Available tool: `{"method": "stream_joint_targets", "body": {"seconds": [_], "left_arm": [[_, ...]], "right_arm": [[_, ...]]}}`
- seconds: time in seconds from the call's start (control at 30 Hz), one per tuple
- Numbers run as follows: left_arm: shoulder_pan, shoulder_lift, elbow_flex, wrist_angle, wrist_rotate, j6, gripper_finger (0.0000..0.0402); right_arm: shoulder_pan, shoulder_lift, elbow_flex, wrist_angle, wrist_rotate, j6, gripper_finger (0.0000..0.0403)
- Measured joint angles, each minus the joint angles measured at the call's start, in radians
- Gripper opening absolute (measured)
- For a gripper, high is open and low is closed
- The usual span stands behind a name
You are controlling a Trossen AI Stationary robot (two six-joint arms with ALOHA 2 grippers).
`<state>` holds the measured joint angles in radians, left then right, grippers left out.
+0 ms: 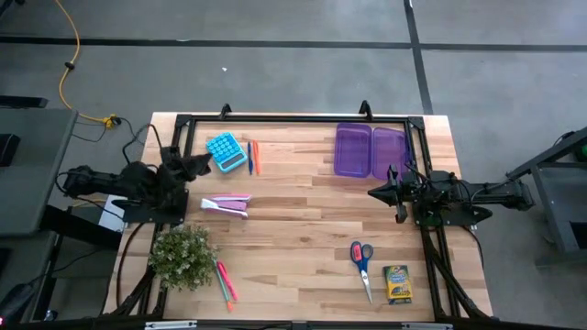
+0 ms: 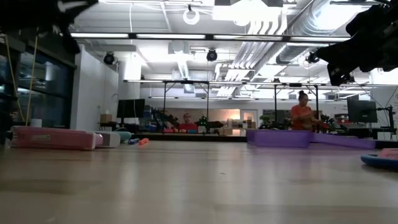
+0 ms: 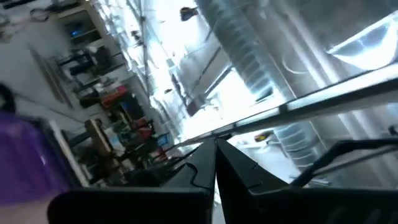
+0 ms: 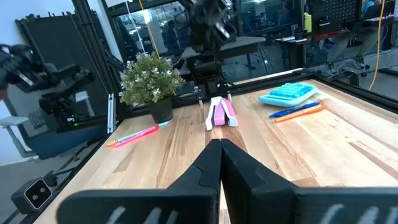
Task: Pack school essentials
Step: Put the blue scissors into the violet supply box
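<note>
The school essentials lie spread on the wooden table [image 1: 303, 229]. Scissors [image 1: 362, 261] with blue and red handles and a yellow-green crayon box [image 1: 397, 284] lie near the front right. A blue and an orange pen [image 1: 251, 158] lie at the far left, and a pink and a green pen [image 1: 224, 281] at the front left. My left gripper [image 1: 204, 163] is shut at the left edge and tipped upward, its fingers meeting [image 3: 216, 168]. My right gripper [image 1: 374, 192] is shut at the right side, level above the table [image 4: 219, 146], holding nothing.
An open translucent purple case [image 1: 370, 151] lies at the far right. A blue calculator [image 1: 225, 151] and a pink-and-white stapler-like thing [image 1: 227, 205] lie at the left. A bushy potted plant [image 1: 182, 255] stands at the front left corner. People show in the room behind.
</note>
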<state>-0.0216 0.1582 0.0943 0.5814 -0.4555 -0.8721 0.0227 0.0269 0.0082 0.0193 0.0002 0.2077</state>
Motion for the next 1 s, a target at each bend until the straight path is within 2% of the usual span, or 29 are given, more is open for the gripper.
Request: {"method": "stream_joint_targets", "body": {"seconds": [0.2, 0.43, 0.57, 0.63, 0.9, 1.0], "left_arm": [[-0.025, 0.229, 0.245, -0.171, 0.01, 0.22, 0.0], [-0.025, 0.388, 0.483, -0.393, 0.149, 0.478, 0.0], [-0.025, 0.429, 0.519, -0.403, 0.27, 0.591, 0.0], [-0.026, 0.43, 0.526, -0.396, 0.297, 0.606, 0.0], [-0.025, 0.418, 0.525, -0.396, 0.264, 0.544, 0.0], [-0.025, 0.418, 0.525, -0.398, 0.218, 0.535, 0.0]], "right_arm": [[0.0, 0.0, 0.0, 0.0, 0.0, 0.0, 0.0], [0.0, 0.0, 0.0, 0.0, 0.0, 0.0, 0.0], [0.0, 0.0, 0.0, 0.0, 0.0, 0.0, 0.0], [0.0, 0.0, 0.0, 0.0, 0.0, 0.0, 0.0], [0.0, 0.0, 0.0, 0.0, 0.019, 0.0, 0.0], [-0.001, 0.0, 0.0, 0.071, 0.024, 0.108, 0.0]]}}
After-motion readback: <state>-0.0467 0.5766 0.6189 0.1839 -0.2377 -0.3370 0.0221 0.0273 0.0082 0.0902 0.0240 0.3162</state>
